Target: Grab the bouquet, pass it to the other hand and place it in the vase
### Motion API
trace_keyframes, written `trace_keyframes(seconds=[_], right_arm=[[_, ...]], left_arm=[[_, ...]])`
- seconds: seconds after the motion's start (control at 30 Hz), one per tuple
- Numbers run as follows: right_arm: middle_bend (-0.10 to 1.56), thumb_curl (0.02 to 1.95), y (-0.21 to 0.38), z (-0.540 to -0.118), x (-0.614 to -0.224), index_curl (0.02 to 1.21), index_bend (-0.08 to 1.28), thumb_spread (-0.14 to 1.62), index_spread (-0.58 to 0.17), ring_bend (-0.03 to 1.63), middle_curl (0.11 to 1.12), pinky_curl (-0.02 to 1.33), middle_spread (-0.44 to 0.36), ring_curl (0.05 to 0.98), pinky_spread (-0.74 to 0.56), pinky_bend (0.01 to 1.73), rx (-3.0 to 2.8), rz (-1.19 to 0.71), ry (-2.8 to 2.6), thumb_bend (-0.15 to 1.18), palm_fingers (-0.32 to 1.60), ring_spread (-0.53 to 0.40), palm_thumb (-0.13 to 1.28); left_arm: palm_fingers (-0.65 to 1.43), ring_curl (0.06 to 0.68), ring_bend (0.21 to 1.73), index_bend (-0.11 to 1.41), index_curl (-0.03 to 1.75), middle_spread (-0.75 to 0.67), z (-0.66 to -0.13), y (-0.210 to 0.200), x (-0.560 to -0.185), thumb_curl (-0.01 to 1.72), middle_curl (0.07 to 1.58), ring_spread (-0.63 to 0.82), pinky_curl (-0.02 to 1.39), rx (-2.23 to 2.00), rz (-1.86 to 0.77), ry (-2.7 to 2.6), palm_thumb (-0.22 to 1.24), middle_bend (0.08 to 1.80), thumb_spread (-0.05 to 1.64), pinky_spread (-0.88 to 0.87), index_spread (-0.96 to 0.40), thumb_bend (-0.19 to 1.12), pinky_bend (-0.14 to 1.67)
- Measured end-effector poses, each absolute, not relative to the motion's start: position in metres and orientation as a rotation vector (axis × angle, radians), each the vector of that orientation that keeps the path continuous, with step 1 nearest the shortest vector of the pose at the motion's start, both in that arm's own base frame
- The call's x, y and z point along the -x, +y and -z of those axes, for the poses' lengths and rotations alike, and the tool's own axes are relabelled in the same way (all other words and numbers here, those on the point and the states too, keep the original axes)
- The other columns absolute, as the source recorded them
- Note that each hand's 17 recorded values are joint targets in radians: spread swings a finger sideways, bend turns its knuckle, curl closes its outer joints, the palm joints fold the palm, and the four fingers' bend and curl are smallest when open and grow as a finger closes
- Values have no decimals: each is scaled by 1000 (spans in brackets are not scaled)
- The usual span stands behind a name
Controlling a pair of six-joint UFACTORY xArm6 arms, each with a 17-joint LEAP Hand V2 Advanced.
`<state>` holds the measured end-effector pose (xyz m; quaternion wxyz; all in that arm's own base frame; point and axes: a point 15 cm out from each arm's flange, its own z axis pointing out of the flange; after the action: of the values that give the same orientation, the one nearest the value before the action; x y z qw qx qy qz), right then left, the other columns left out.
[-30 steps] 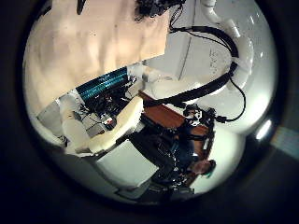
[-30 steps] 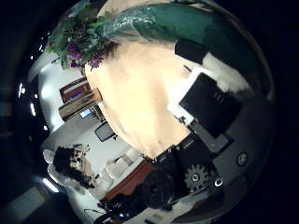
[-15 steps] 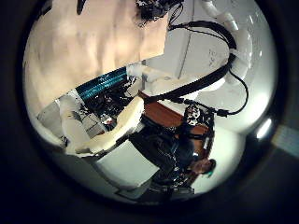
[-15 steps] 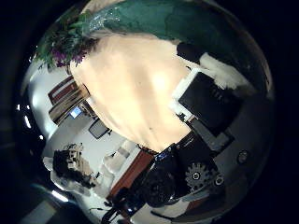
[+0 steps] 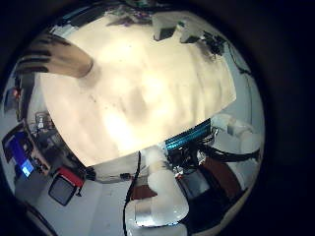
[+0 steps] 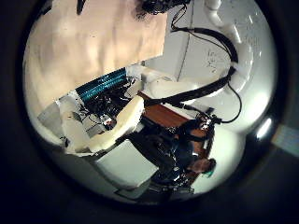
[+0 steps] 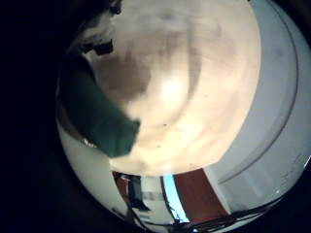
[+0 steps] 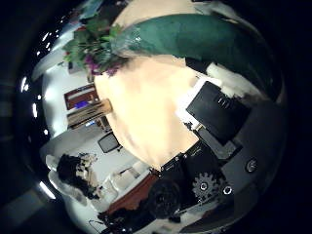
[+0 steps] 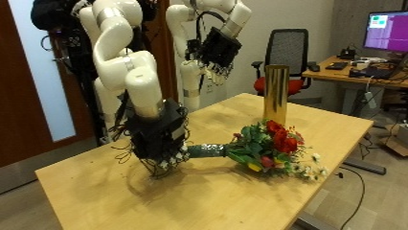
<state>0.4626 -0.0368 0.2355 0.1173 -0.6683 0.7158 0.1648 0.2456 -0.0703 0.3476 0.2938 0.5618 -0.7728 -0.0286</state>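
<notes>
In the outside view the bouquet, red and yellow flowers in a dark green wrap, lies on the wooden table at the foot of the tall gold vase. My right hand is at the wrap's stem end, fingers curled down around it. The right thumb side palm view shows the green wrap close to the palm with a finger against it. The right little finger side palm view shows the wrap's end. My left hand hangs high above the table, fingers relaxed, holding nothing.
An office chair and a desk with a monitor stand behind the table. The left little finger side palm view looks down on the tabletop.
The right thumb side palm view has shifted, and the green wrap now fills more of it. The left thumb side palm view is almost unchanged.
</notes>
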Motion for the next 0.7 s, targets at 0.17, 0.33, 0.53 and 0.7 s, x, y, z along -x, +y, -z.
trace_keyframes(seconds=[0.17,0.33,0.53,0.7], right_arm=[[1307,771,-32,-284,-446,941,1030,523,-296,1416,787,578,-149,627,-225,1399,1928,-494,2003,53,1124,-197,1238],[1322,826,-27,-348,-440,947,1047,425,-274,1435,790,618,-132,642,-199,1382,1826,-508,1851,36,1122,-191,1237],[1334,886,-15,-413,-424,949,1065,324,-257,1441,788,678,-122,650,-190,1342,1663,-594,1606,-4,1117,-186,1237],[1343,913,5,-457,-411,949,1077,278,-251,1444,787,719,-120,654,-193,1311,1556,-684,1371,-12,1116,-185,1228]], left_arm=[[264,176,428,176,347,186,-354,-72,-260,308,373,463,299,-1503,55,-2059,447,236,988,477,126,-27,196],[273,177,424,176,353,181,-357,-80,-276,306,375,459,296,-1492,7,-2020,443,236,990,474,124,-28,193],[310,171,409,190,379,162,-373,-80,-293,305,375,441,284,-1530,-128,-1967,444,235,1003,447,114,-25,188],[319,172,408,190,398,158,-395,-91,-313,296,378,432,270,-1520,-334,-1905,407,232,1001,425,109,-35,184]])
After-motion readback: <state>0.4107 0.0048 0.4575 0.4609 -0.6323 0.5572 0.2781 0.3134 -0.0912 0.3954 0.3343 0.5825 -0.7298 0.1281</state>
